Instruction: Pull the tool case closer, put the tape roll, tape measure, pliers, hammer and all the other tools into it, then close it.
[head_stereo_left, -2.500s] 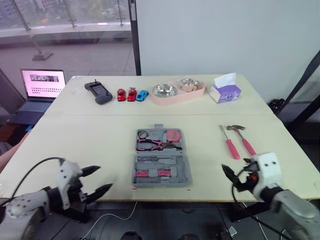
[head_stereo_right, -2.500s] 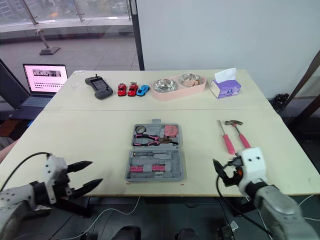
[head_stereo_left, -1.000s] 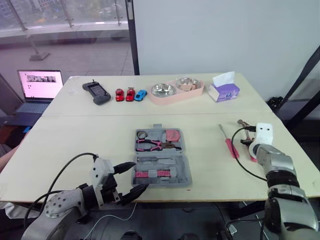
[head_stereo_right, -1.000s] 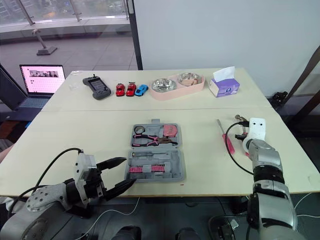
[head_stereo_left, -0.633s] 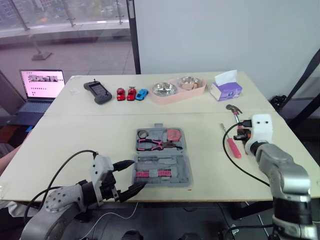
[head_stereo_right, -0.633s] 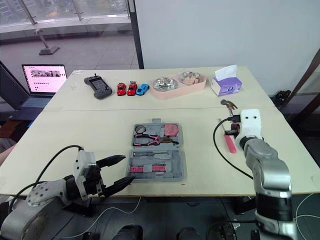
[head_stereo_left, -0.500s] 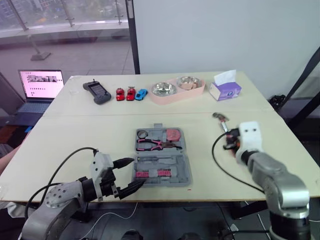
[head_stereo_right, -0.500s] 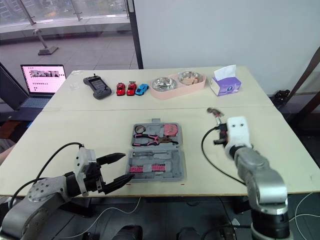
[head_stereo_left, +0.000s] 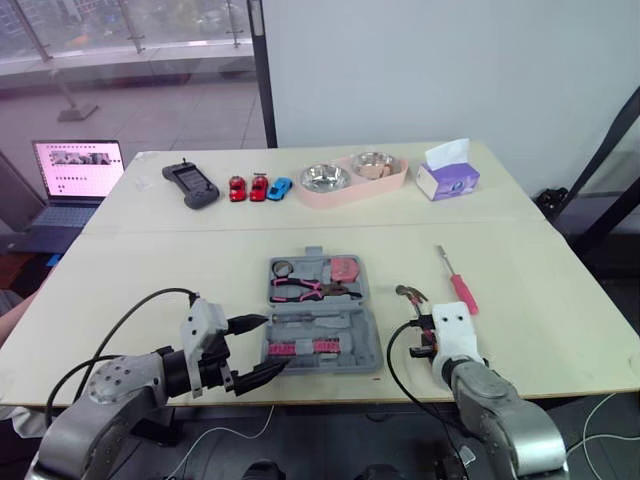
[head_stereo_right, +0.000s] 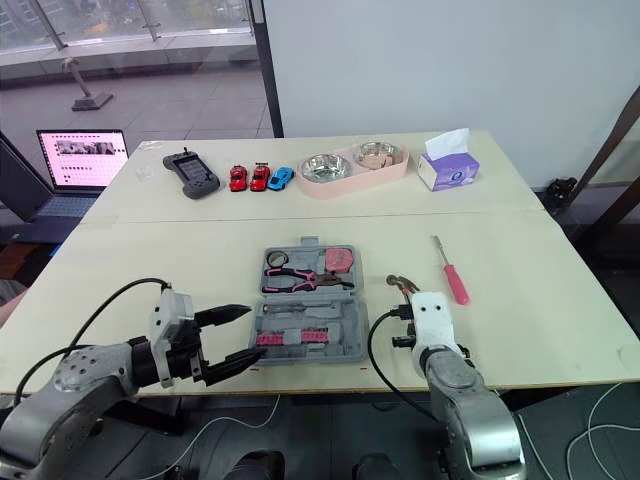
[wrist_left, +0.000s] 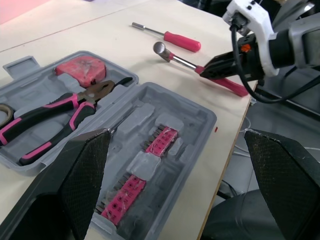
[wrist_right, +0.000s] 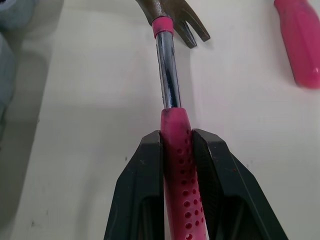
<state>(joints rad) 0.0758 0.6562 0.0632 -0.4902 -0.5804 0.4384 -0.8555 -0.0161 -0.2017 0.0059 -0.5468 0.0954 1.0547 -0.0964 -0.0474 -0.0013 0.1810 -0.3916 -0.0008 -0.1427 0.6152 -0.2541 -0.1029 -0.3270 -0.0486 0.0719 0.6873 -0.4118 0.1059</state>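
The grey tool case (head_stereo_left: 322, 318) lies open at the table's middle. Its far half holds pink-handled pliers (head_stereo_left: 300, 290), a pink tape measure (head_stereo_left: 345, 268) and a dark tape roll (head_stereo_left: 283, 268). Pink bits fill the near half. My right gripper (wrist_right: 176, 145) is shut on the hammer's pink handle (wrist_right: 175, 130). The hammer's steel head (head_stereo_left: 408, 294) points away, just right of the case and low over the table. My left gripper (head_stereo_left: 272, 343) is open at the case's near left corner, with nothing between its fingers. A pink screwdriver (head_stereo_left: 455, 282) lies further right.
Along the far side stand a dark handheld console (head_stereo_left: 190, 183), three toy cars (head_stereo_left: 258, 188), a pink tray with two steel bowls (head_stereo_left: 350, 180) and a tissue box (head_stereo_left: 447, 180). A laptop (head_stereo_left: 75, 170) sits beyond the table's left edge.
My right gripper has carried the hammer from the right side of the table, left and nearer, to just beside the case. The left gripper has moved right and slightly up, to the case's near left corner.
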